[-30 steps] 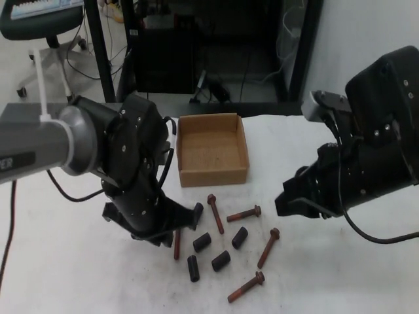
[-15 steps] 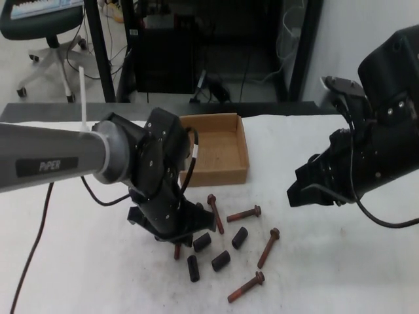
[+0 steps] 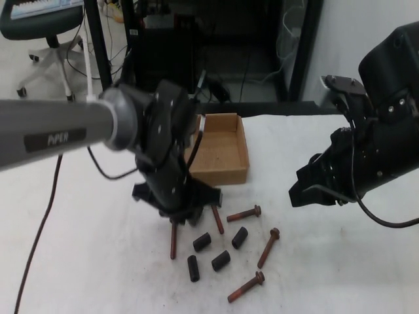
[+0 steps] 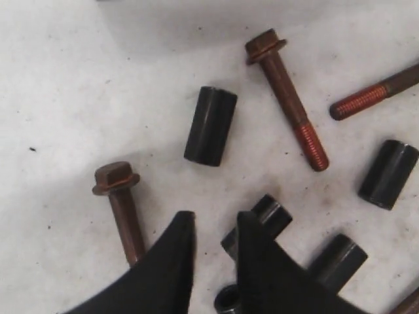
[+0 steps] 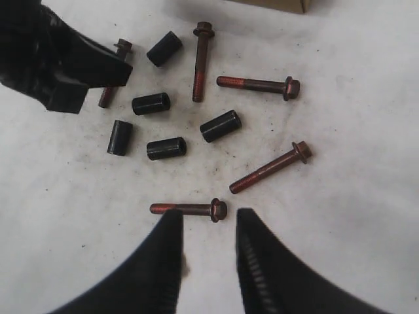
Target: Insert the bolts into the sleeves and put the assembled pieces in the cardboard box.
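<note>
Plainly, you had five bolts (image 5: 258, 84) and five sleeves (image 5: 220, 125) loose near the cardboard box (image 3: 216, 175), left gripper (image 4: 215, 221) and right gripper (image 5: 208, 227) both parted, empty.

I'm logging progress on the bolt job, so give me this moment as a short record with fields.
bolts: five, loose on the bench, none in a sleeve
sleeves: five, lying loose among the bolts
cardboard box: behind the pile, no pieces seen inside
left gripper: open, empty, low over the pile between a bolt and a sleeve
right gripper: open, empty, held above the bench beside the pile
assembled pieces: none
</note>
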Action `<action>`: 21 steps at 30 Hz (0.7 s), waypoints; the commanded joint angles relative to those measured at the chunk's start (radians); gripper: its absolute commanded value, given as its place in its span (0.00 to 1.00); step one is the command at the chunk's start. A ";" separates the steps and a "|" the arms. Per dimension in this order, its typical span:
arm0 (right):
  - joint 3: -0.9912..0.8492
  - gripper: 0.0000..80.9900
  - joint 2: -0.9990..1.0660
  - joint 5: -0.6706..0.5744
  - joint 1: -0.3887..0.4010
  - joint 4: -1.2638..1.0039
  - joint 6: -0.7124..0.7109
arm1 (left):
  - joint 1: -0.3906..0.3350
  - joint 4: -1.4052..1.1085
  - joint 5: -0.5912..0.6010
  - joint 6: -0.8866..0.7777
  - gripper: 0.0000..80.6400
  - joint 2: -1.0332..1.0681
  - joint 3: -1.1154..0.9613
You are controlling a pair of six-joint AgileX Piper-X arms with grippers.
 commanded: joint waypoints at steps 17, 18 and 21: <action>-0.009 0.34 -0.005 0.002 -0.004 0.036 -0.012 | -0.002 0.261 -0.169 0.015 0.27 -0.004 -0.095; -0.009 0.34 -0.005 0.002 -0.004 0.041 -0.012 | -0.002 0.259 -0.171 0.003 0.27 -0.004 -0.095; -0.009 0.34 -0.005 0.002 -0.004 0.044 -0.012 | -0.002 0.242 -0.171 -0.025 0.27 -0.004 -0.095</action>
